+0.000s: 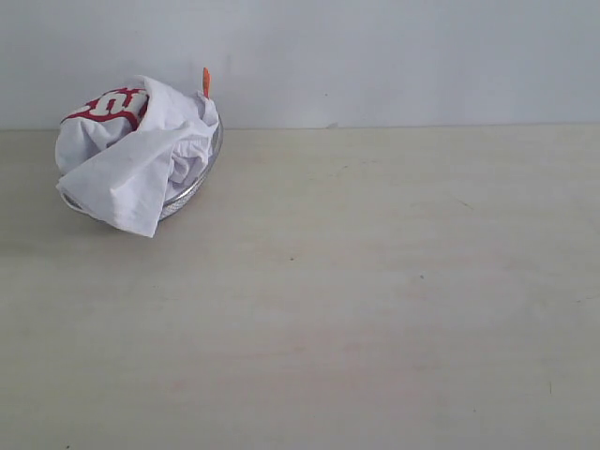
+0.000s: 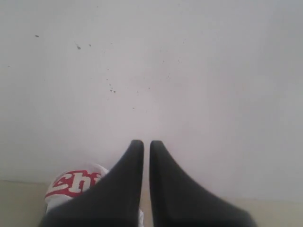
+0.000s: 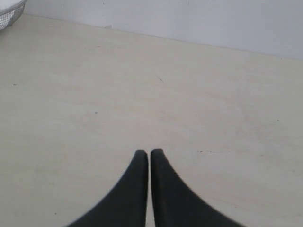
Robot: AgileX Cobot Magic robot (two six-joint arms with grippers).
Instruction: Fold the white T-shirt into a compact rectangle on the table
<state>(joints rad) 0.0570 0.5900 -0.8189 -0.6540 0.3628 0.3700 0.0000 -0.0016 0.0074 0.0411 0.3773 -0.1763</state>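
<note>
The white T-shirt [image 1: 141, 155] lies crumpled in a round wire-mesh basket [image 1: 199, 184] at the far left of the table [image 1: 375, 300]. Its red lettering faces up and an orange handle sticks up at the basket's back right rim; one flap hangs over the basket's front rim. Neither arm shows in the exterior view. In the left wrist view my left gripper [image 2: 143, 143] is shut and empty, pointing at the pale wall, with the white T-shirt [image 2: 71, 185] low behind one finger. My right gripper [image 3: 149, 152] is shut and empty above bare tabletop.
The basket's rim [image 3: 9, 14] shows at a corner of the right wrist view. A pale wall [image 1: 375, 56] runs along the table's far edge. The wall has small dark specks [image 2: 111, 90].
</note>
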